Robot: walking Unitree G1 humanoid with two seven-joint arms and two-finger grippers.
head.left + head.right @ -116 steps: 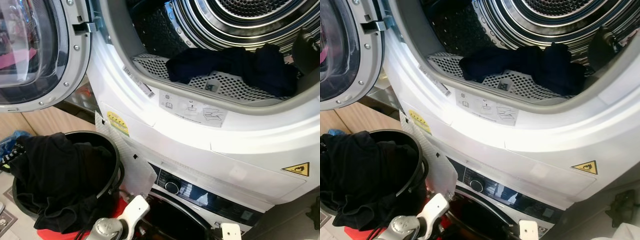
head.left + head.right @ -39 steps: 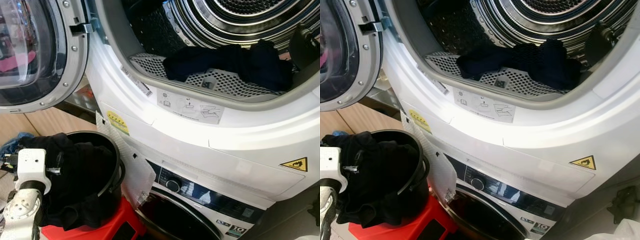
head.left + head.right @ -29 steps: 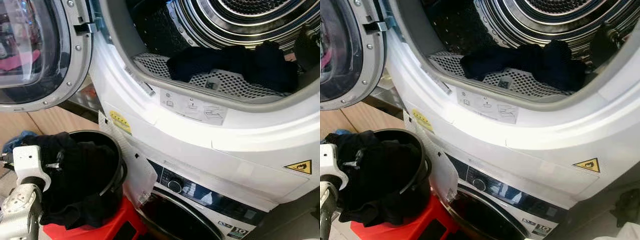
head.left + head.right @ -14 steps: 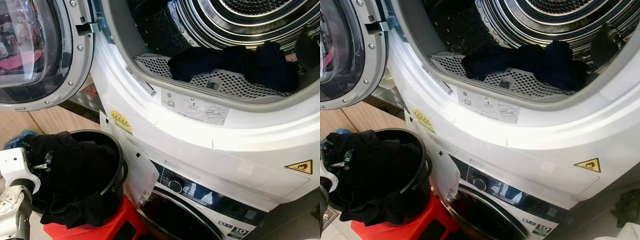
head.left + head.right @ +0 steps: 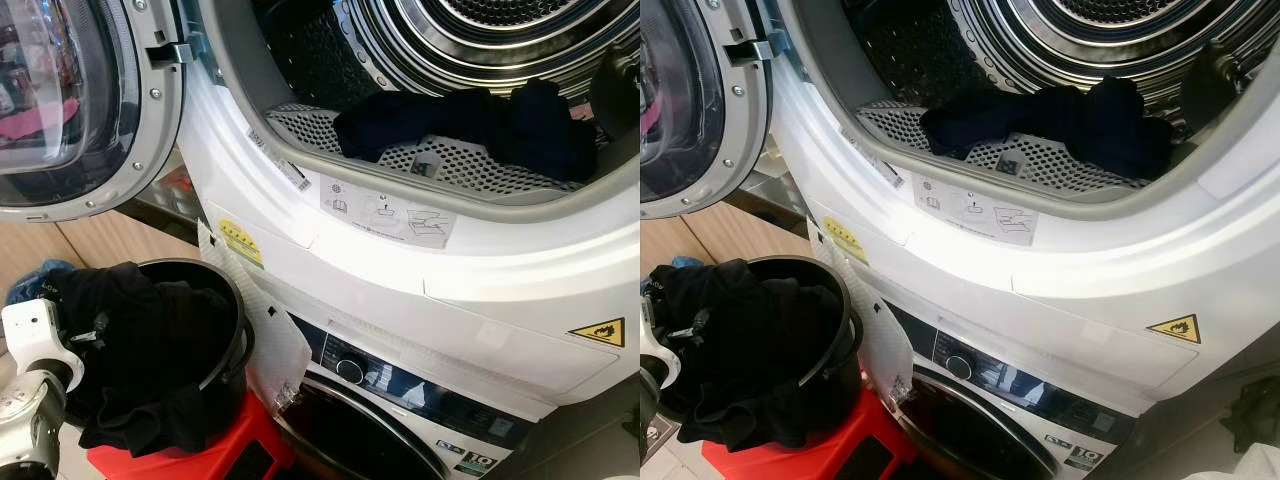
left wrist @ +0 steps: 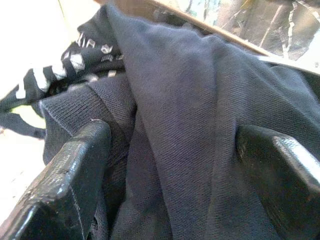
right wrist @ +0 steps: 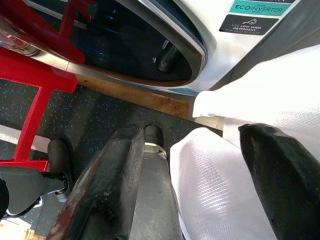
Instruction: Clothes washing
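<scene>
A pile of dark clothes fills a black bucket on a red stool at the lower left. My left arm reaches in from the bucket's left side. My left gripper is open, its fingers spread over a dark navy garment. Another dark garment lies across the perforated lip of the upper drum. My right gripper hangs open near the floor, with white fabric between its fingers but not gripped.
The upper machine's round door stands open to the left, above the bucket. Below the drum is a second machine with a control panel and a closed dark door. White fabric lies on the speckled floor by my right gripper.
My left arm has moved from the bottom centre to the left side of the bucket and has risen. The garment in the drum has not moved.
</scene>
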